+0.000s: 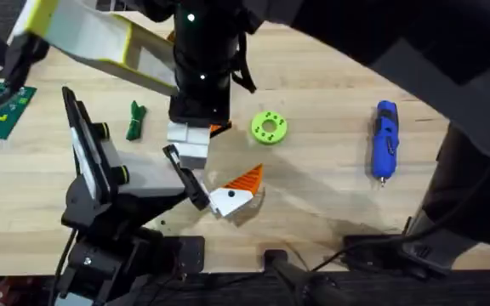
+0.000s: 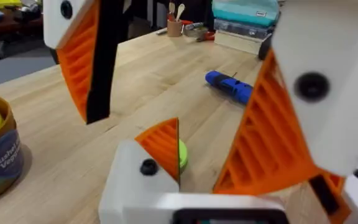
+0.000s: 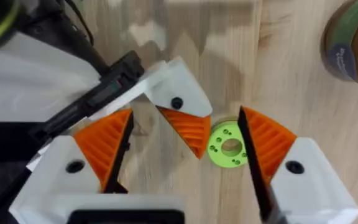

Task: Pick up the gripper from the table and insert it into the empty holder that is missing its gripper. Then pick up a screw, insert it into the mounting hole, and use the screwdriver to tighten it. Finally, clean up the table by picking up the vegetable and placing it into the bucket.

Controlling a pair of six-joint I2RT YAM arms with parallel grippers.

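Orange-padded right gripper (image 3: pixel 185 121) — wide open

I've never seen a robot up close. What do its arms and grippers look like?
Each gripper, the left gripper and the right gripper, has two white plastic fingers with orange ribbed triangular pads and a black screw head. The arms are black, with cables.

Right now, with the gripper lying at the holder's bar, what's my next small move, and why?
Probably lift the right gripper away from the gripper: its fingers stand open either side of the orange tip, and the piece lies against the holder, though I cannot tell whether it is fully seated.
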